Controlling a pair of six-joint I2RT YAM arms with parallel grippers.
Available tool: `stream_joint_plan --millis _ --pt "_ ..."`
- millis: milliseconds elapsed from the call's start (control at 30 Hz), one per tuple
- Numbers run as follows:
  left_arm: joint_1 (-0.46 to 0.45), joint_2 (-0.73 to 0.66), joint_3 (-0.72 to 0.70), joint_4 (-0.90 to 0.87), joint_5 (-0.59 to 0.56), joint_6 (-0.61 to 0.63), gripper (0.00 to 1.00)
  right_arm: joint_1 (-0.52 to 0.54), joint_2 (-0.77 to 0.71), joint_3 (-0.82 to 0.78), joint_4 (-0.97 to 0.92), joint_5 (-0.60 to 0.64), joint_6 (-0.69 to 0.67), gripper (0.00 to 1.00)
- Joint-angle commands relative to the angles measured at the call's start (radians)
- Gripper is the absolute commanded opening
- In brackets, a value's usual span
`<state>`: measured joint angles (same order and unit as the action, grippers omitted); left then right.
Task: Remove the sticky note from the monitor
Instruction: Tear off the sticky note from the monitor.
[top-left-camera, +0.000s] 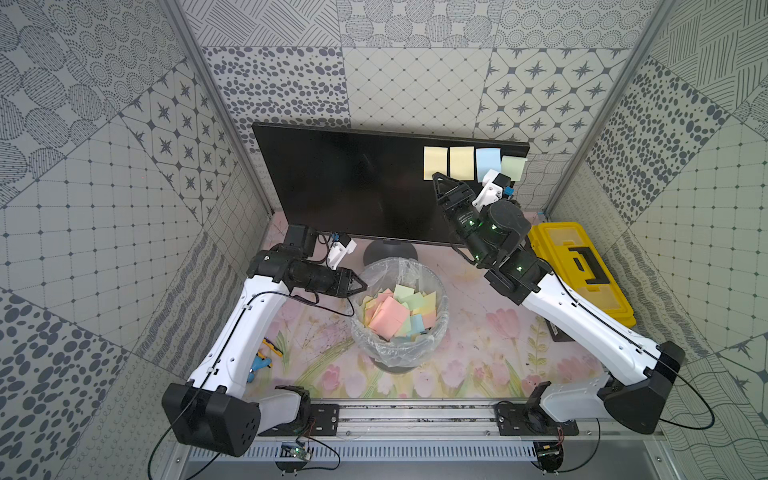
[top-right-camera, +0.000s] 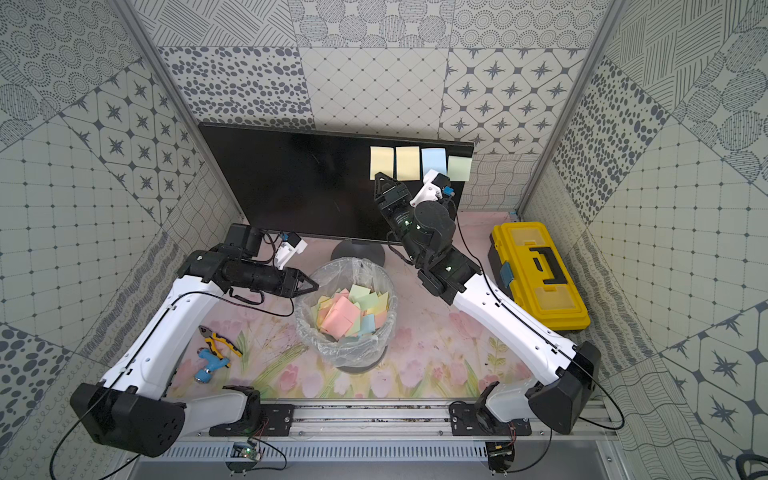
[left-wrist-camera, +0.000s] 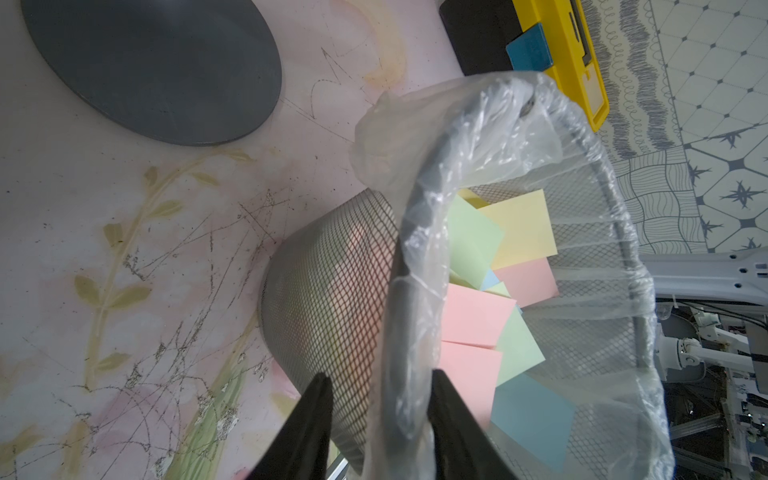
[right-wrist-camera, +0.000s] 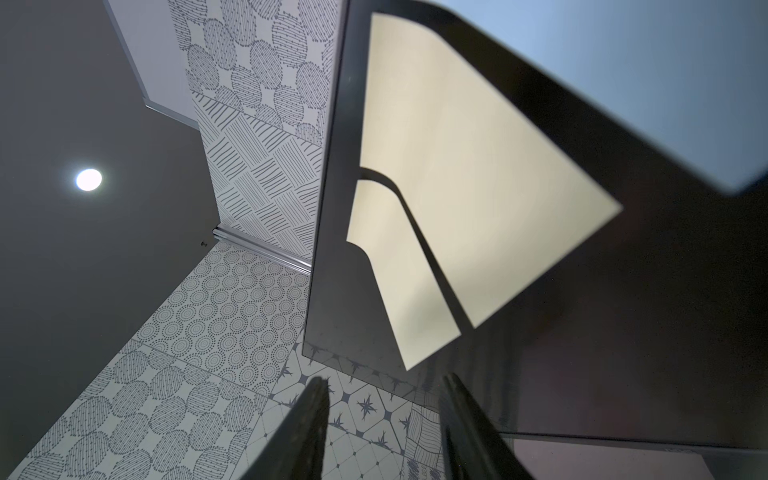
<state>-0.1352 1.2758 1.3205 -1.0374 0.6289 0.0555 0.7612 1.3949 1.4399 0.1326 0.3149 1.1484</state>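
The monitor (top-left-camera: 340, 178) stands at the back with its dark screen facing me. Near its upper right corner hangs a row of sticky notes: two yellow (top-left-camera: 435, 163) (top-left-camera: 461, 162), one blue (top-left-camera: 487, 161) and one green (top-left-camera: 513, 167). My right gripper (top-left-camera: 436, 176) (right-wrist-camera: 384, 378) is open and empty. It sits just below the lower corner of the leftmost yellow note (right-wrist-camera: 399, 270), close to the screen without touching the note. My left gripper (top-left-camera: 365, 286) (left-wrist-camera: 380, 378) is low at the bin's left side. Its jaws stand apart, one finger on each side of the liner-covered rim (left-wrist-camera: 411, 316).
A mesh bin (top-left-camera: 361, 332) with a plastic liner stands mid-table and holds several coloured notes. The monitor's round grey base (top-left-camera: 388, 249) is behind it. A yellow toolbox (top-left-camera: 582, 270) lies at the right. Pliers (top-right-camera: 220, 343) and a blue toy drill (top-right-camera: 210, 363) lie at the front left.
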Motion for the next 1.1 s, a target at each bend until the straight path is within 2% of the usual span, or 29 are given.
stream_joint_plan --millis 0,267,800,967,1067 --pt "0.001 0.007 0.014 -0.013 0.006 0.01 0.42 -0.003 0.025 0.02 0.038 -0.017 0.018 0.47" --pt "0.002 0.006 0.016 -0.015 0.008 0.01 0.42 -0.015 0.045 0.026 0.063 -0.036 0.019 0.53" --pt "0.001 0.007 0.017 -0.015 0.009 0.012 0.42 -0.037 0.067 0.056 0.099 -0.055 -0.005 0.4" --pt "0.001 0.009 0.015 -0.014 0.009 0.012 0.42 -0.042 0.068 0.056 0.102 -0.053 -0.004 0.39" --pt "0.001 0.011 0.016 -0.013 0.009 0.012 0.42 -0.046 0.07 0.056 0.105 -0.05 -0.002 0.35"
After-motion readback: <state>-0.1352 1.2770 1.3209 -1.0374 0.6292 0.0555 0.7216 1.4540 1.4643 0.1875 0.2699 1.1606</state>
